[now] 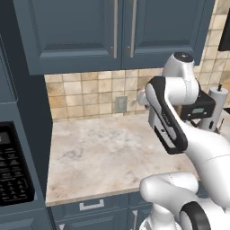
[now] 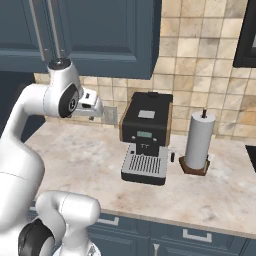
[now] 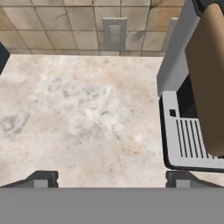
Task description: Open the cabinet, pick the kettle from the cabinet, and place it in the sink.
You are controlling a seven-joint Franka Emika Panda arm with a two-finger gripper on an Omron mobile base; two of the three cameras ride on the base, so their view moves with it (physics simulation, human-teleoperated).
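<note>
While the cabinet (image 1: 121, 29) hangs closed above the counter (image 1: 103, 157), both of its recessed-panel doors flush and their slim silver bar handles (image 1: 115, 28) side by side at the centre seam, the arm is folded up in front of it with the claw (image 3: 111, 177) held over the marbled stone. In the hand view the two dark finger tips (image 3: 41, 178) stand wide apart with nothing between them, bare counter showing in the gap. Ahead of the claw is the tan tiled backsplash (image 3: 57, 26) with a grey wall outlet (image 3: 113, 33) set in it.

Just to the right of the claw in the hand view stands the coffee machine (image 2: 146, 137), a black and grey box with wood-toned sides and a slotted grey drip tray (image 3: 188, 138) reaching toward the near edge of the counter. In the right base view a white paper towel roll (image 2: 198, 140) stands upright on a dark holder just to the right of the machine, apart from it. Below the counter edge run blue drawers (image 2: 190, 235) with short horizontal handles. At the far left of the left base view a dark appliance panel with buttons (image 1: 13, 164) sits in a tall blue unit beside the counter.

The cabinet's interior is hidden behind its closed doors.
</note>
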